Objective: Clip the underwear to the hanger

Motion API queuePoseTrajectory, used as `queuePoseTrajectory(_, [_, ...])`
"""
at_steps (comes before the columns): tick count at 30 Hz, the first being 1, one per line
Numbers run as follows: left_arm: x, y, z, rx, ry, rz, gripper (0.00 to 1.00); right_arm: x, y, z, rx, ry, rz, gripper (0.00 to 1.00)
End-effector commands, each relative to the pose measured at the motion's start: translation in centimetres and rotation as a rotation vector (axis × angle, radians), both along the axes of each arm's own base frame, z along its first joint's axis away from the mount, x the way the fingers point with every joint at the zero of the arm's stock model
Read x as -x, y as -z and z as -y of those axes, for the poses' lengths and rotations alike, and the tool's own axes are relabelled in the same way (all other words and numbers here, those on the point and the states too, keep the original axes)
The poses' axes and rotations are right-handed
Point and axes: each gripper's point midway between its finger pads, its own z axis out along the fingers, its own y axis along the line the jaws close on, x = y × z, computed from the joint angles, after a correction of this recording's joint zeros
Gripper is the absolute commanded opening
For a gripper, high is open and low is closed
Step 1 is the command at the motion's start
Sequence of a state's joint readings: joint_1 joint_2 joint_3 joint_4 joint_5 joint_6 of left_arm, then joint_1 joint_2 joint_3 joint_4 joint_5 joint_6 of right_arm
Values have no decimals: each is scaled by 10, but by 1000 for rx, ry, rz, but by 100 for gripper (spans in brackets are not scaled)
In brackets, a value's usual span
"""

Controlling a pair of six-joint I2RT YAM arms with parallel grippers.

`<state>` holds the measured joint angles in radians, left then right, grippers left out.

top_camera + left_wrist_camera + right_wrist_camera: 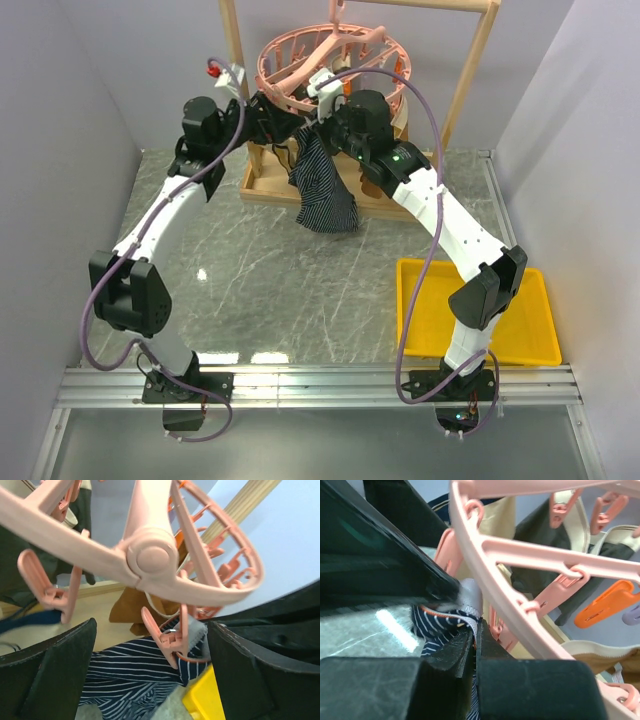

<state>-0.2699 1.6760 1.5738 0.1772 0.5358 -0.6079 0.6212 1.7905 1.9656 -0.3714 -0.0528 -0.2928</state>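
right gripper [476, 647]: fingers pressed together on a fold of the underwear [437, 622], just under the ring of the hanger [530, 550].
left gripper [150, 630]: jaws stand wide apart, one on each side of a pink peg [167, 640]; nothing held.
underwear location: hangs bunched from the near rim of the hanger and drapes down in front of the wooden rack [470, 60], its lower part loose above the table.
peg status: tip sits at the grey waistband edge; depth of bite cannot be told.
risk, shallow bite: if the peg holds only the hem, the garment's weight is likely to pull it free once the right gripper lets go.
risk, snag: the left fingers are close around the peg; drawing back at an angle could catch it and swing the hanger.
risk, drag: the right gripper leaving before it parts fully would tug the cloth out.
risk, single point: one peg leaves the garment lopsided; a second looks needed.
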Motion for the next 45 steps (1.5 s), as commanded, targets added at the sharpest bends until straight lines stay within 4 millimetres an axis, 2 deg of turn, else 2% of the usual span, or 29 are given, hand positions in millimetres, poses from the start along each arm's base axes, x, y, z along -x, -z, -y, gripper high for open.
queuePoseTrajectory(1, [39, -56, -9, 92, 80, 109, 97, 4, -7, -7, -25, -47, 4, 5])
queuePoseTrajectory(2, [42, -56, -13, 97, 90, 108, 97, 7, -5, -9, -22, -64, -7, 9])
queuePoseTrajectory(3, [44, -52, -15, 98, 98, 104, 97, 11, -2, -11, -24, -82, -22, 18])
queuePoseTrajectory(5, [52, -55, -21, 102, 101, 109, 98, 16, 3, -14, -29, -103, -44, 26])
queuePoseTrajectory(12, [73, -30, -30, 65, 135, 72, 98, 42, 22, -24, -24, -201, -118, 60])
queuePoseTrajectory(16, [79, -14, -42, -11, 126, 68, 97, 58, 24, -22, -34, -233, -148, 63])
queuePoseTrajectory(19, [87, 0, -49, -105, 152, 122, 93, 71, 29, -10, -44, -226, -161, 63])
queuePoseTrajectory(20, [91, 13, -49, -141, 166, 106, 92, 73, 45, -4, -39, -213, -187, 63])
queuePoseTrajectory(21, [93, 17, -52, -213, 169, 171, 91, 81, 37, 4, -57, -208, -169, 63])
queuePoseTrajectory(24, [101, 47, -52, -374, 200, 244, 85, 88, 56, 26, -92, -158, -232, 63])
queuePoseTrajectory(25, [101, 53, -46, -433, 200, 280, 81, 89, 60, 32, -130, -135, -269, 62])
queuePoseTrajectory(26, [103, 63, -43, -481, 208, 297, 79, 91, 78, 39, -138, -117, -314, 60])
queuePoseTrajectory(28, [105, 74, -36, -610, 217, 411, 74, 90, 84, 56, -188, -81, -348, 58])
queuePoseTrajectory(29, [111, 87, -24, -654, 239, 437, 73, 92, 95, 61, -200, -66, -368, 56])
queuePoseTrajectory(30, [111, 88, -19, -720, 247, 539, 72, 90, 101, 67, -220, -43, -387, 55])
queuePoseTrajectory(31, [119, 93, -1, -754, 287, 596, 71, 90, 107, 70, -220, -30, -393, 53])
queuePoseTrajectory(33, [113, 108, 10, -882, 300, 698, 74, 89, 122, 79, -218, 1, -422, 50])
queuePoseTrajectory(34, [117, 104, 27, -905, 328, 757, 75, 90, 130, 82, -221, 17, -443, 50])
queuePoseTrajectory(35, [111, 105, 31, -952, 314, 781, 77, 90, 133, 83, -227, 24, -453, 48])
queuePoseTrajectory(36, [103, 119, 40, -1018, 344, 818, 81, 91, 136, 85, -233, 29, -466, 48])
queuePoseTrajectory(37, [102, 111, 54, -1038, 356, 873, 82, 92, 142, 90, -246, 47, -489, 48])
queuePoseTrajectory(38, [96, 114, 60, -1074, 360, 897, 84, 93, 140, 92, -257, 49, -485, 48])
queuePoseTrajectory(39, [87, 133, 69, -1154, 386, 917, 87, 93, 140, 94, -265, 56, -485, 48])
queuePoseTrajectory(40, [78, 127, 73, -1198, 375, 942, 88, 94, 139, 99, -271, 66, -480, 48])
queuePoseTrajectory(41, [71, 132, 77, -1244, 388, 956, 89, 94, 138, 101, -278, 71, -478, 48])
queuePoseTrajectory(42, [61, 157, 83, -1307, 438, 952, 90, 94, 136, 105, -287, 80, -474, 48])
queuePoseTrajectory(43, [52, 151, 86, -1355, 429, 954, 91, 94, 138, 108, -297, 94, -484, 48])
queuePoseTrajectory(44, [44, 158, 88, -1392, 436, 951, 91, 93, 135, 115, -310, 110, -477, 48])
queuePoseTrajectory(45, [34, 180, 91, -1443, 470, 937, 92, 93, 135, 118, -317, 118, -483, 48])
